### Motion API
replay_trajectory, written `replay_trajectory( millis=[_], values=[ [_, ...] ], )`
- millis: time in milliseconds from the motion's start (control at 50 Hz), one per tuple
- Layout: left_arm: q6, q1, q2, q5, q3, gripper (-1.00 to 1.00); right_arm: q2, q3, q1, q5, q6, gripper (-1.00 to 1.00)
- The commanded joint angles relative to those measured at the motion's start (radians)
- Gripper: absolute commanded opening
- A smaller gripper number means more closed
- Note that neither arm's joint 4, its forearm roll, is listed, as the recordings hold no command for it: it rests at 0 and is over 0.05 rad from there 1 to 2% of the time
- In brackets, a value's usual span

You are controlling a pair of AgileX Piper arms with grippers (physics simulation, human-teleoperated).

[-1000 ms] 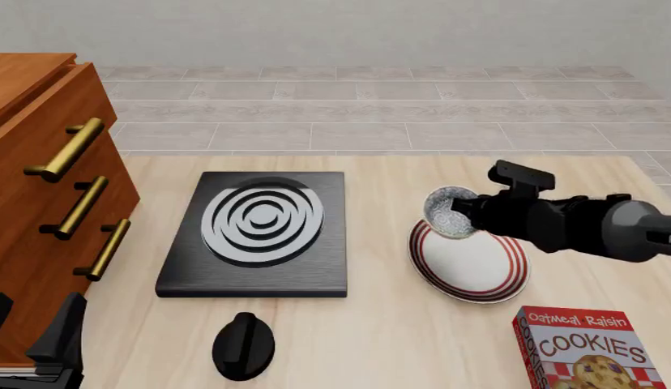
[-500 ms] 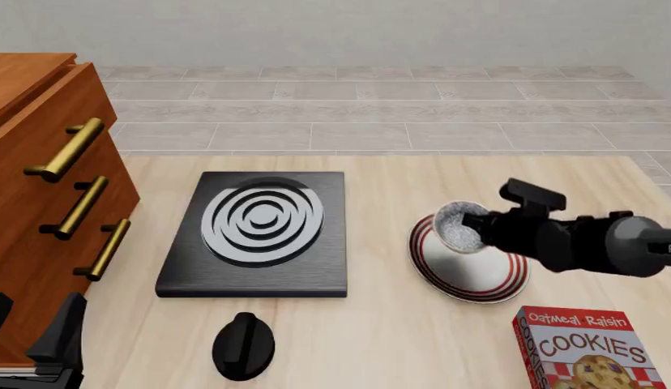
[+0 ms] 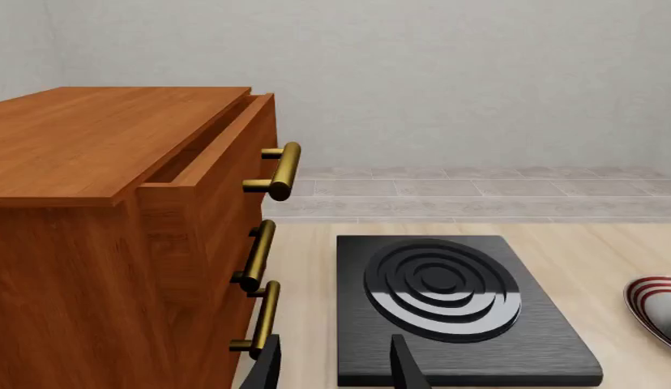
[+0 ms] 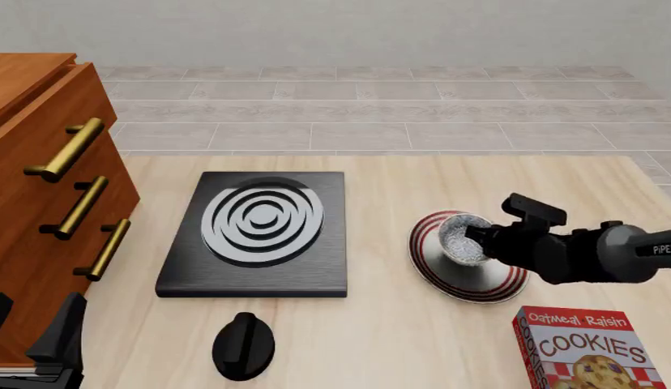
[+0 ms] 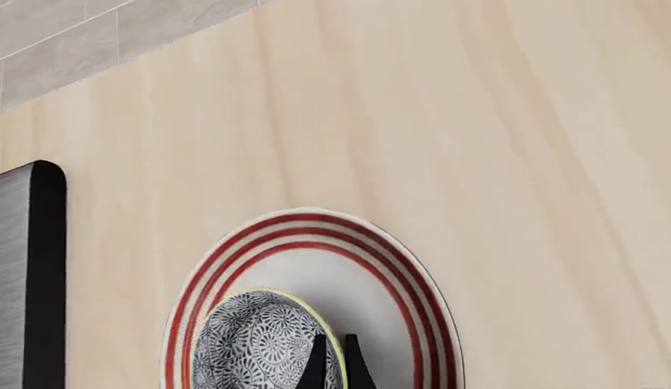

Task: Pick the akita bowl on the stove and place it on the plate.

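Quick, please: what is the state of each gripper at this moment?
Left gripper: open, holding nothing, near the stove.
Right gripper: shut on the rim of the akita bowl, over the plate.

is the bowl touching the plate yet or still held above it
Cannot tell. In the front view the akita bowl overlaps the plate, with the right gripper shut on its rim, but neither view shows contact or gap.

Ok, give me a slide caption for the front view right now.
Right gripper holds the akita bowl low over the plate; the stove sits bare.
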Motion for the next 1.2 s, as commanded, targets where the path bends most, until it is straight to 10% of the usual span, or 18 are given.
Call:
replay_trajectory(
  millis=[20, 480, 500, 1200],
  values=[
    [0.0, 0.0, 0.0, 0.0, 0.0, 1.0, 0.029, 0.011, -0.01, -0.036, 0.011, -1.0],
    [0.0, 0.0, 0.0, 0.0, 0.0, 1.0, 0.058, 0.011, -0.01, -0.043, -0.007, -1.0],
    [0.0, 0.0, 0.0, 0.0, 0.0, 1.0, 0.041, 0.015, 0.0, -0.046, -0.011, 1.0],
    [0.0, 0.0, 0.0, 0.0, 0.0, 1.0, -0.283, 0.072, 0.027, 0.073, -0.072, 1.0]
  ],
)
